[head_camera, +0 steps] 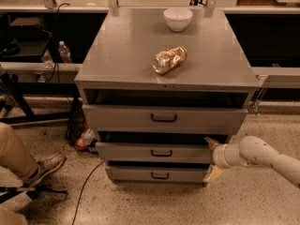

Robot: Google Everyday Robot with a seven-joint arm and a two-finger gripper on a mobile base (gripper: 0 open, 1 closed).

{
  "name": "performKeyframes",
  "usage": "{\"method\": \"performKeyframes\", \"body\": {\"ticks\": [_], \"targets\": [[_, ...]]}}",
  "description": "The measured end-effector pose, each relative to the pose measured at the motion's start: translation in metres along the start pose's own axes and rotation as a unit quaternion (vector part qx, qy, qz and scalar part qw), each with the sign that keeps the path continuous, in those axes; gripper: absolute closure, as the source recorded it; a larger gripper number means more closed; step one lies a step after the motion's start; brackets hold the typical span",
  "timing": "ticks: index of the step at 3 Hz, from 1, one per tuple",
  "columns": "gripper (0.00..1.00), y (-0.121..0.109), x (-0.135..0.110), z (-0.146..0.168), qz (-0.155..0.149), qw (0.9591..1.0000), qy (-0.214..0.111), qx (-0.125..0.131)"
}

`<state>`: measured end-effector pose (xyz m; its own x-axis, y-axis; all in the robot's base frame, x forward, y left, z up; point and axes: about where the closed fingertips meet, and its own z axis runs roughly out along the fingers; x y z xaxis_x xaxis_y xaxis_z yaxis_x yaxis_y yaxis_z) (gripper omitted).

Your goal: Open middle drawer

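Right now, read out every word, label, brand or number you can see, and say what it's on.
No text is readable.
Shiny crumpled packet on the grey metal cabinet top: print too blurred.
Clear plastic bottle at left: label too small.
Two-finger gripper at the right end of the grey middle drawer: no markings.
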<state>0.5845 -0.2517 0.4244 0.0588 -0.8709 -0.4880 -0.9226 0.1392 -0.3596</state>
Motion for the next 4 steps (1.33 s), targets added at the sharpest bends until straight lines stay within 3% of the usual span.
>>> {"method": "performKeyframes", "body": {"ticks": [2,3,4], "targets": [[0.00,0.004,-0.006,0.031,-0.003,0.9987,-0.017,-0.047],[0.18,0.004,-0.008,0.038,-0.005,0.9982,-0.020,-0.057],[0.49,0.003,-0.010,0.036,-0.005,0.9981,-0.021,-0.058]]}}
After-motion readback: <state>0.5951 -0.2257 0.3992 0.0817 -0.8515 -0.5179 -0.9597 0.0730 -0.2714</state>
